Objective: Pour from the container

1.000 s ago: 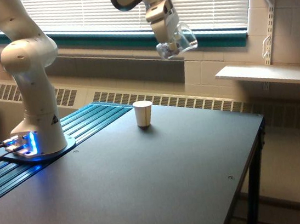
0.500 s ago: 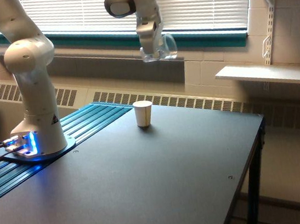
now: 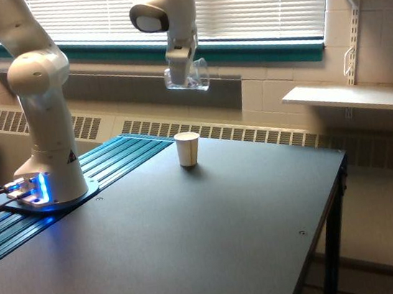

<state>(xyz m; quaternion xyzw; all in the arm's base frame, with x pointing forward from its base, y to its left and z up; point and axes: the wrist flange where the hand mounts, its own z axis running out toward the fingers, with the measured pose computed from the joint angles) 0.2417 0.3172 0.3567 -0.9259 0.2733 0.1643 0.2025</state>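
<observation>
One small clear cylindrical see-through container hung gripped in the white arm's gripper, high above the dark table. It stood almost directly over the small white paper cup, well apart vertically, tipped on its side.

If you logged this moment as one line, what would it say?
gripper: holds clear cup | cup: airborne, above paper cup | paper cup: upright on table
</observation>
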